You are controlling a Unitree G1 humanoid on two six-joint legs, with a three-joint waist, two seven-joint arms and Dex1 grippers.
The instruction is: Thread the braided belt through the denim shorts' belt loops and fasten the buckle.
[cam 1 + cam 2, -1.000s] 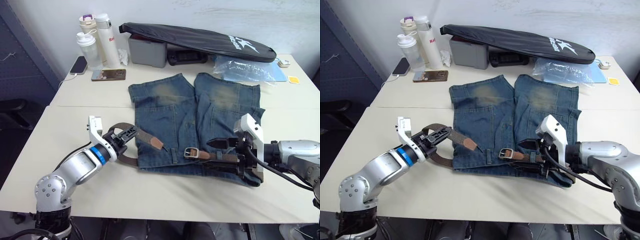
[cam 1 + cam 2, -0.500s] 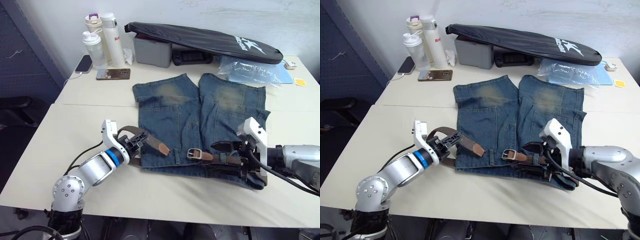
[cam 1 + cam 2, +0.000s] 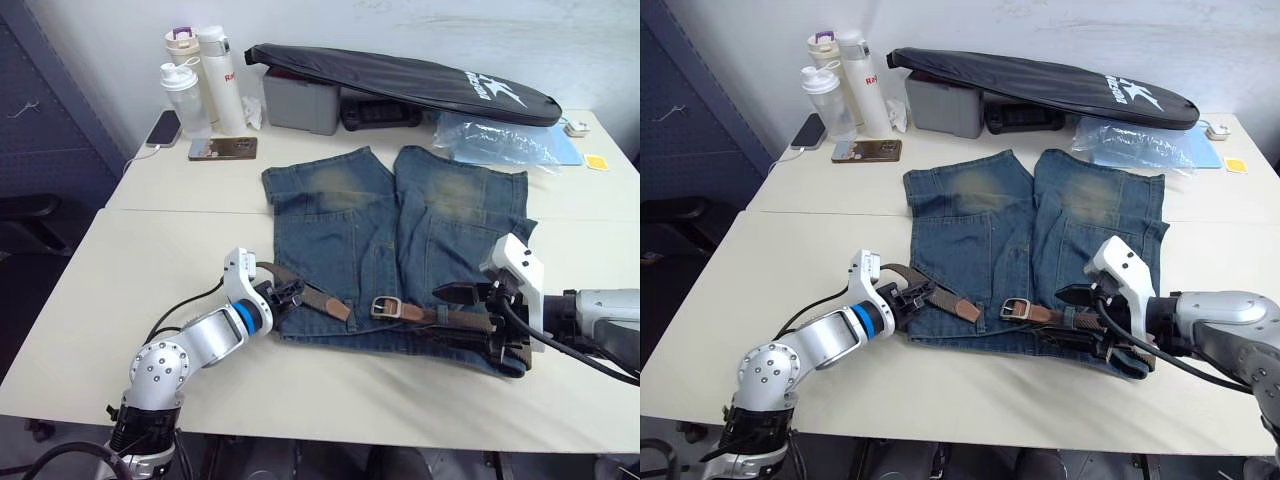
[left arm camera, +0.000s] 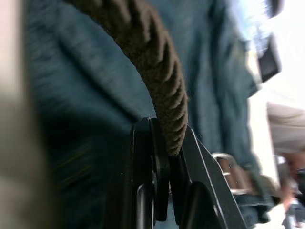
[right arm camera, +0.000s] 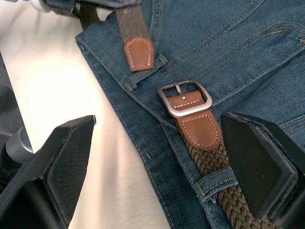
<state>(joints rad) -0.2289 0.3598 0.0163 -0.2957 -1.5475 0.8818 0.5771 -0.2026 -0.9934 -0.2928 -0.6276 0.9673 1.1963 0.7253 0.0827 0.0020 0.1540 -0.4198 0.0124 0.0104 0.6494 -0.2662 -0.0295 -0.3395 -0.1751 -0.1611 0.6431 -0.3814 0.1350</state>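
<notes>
Now the left gripper (image 3: 288, 293) has its fingers (image 4: 157, 162) pressed together on the braided belt (image 4: 157, 71), near the strap's free end; from the grip the belt runs a short way over the waist edge of the denim shorts (image 3: 400, 220) and ends in a reddish-brown tip (image 5: 139, 53); this tip lies flat on the denim, close to the buckle (image 5: 185, 98) but not touching it; the silver buckle lies flat too, its prong pointing toward the tip, and it is not fastened.

Behind the buckle the belt passes under a belt loop (image 5: 217, 183) on the waistband and goes on toward the right gripper (image 3: 1090, 312); the right fingers (image 5: 50, 171) stand wide apart, one on each side of the buckle end, and they hold nothing.

The shorts lie spread on a pale surface (image 3: 100, 300), waistband toward the robot, legs pointing away; farther back, well apart from the shorts, stand three bottles (image 3: 195, 70), and beside them lie two phones (image 3: 218, 149); a long black bag (image 3: 400, 80) rests over a grey box (image 3: 300, 100), with a clear plastic bag (image 3: 500, 140) near it; a pale wall closes the room behind.
</notes>
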